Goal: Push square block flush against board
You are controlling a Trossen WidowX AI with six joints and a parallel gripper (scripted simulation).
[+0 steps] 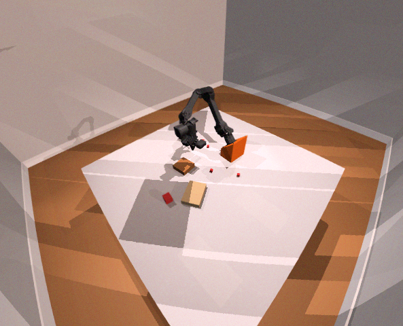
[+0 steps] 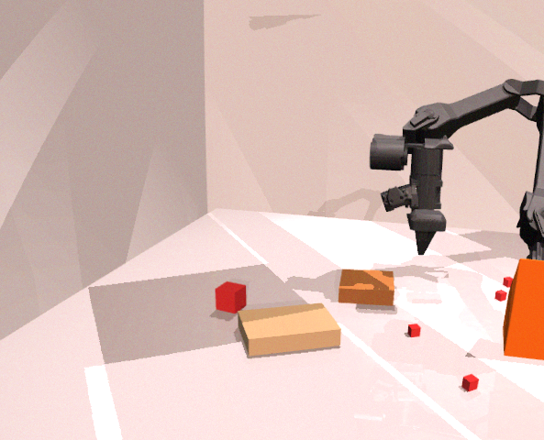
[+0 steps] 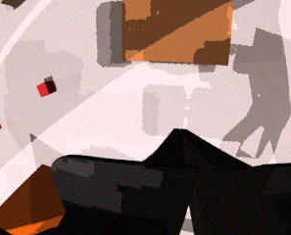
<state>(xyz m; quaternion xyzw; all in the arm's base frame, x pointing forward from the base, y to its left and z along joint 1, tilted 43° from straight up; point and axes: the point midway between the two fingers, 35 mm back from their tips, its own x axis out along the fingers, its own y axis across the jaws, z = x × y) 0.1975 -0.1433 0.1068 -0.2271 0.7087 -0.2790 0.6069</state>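
The brown square block (image 1: 183,166) (image 2: 366,297) (image 3: 184,39) looks flat, with its broad face up. The tan board (image 1: 196,193) (image 2: 293,338) lies flat, farther from the arm's base; only a corner shows at the top left of the wrist view. A gap separates the block and the board, and no sides touch. My gripper (image 1: 193,148) (image 2: 420,252) (image 3: 178,135) is shut and empty, pointing down above the table on the arm's side of the block. A gap shows between its tips and the block.
A larger red cube (image 1: 167,197) (image 2: 230,297) sits beside the board. Small red cubes (image 1: 211,170) (image 2: 414,330) (image 3: 43,89) are scattered between the block and an orange wedge (image 1: 239,149) (image 2: 538,313) (image 3: 32,196), which stands in front of the arm's base.
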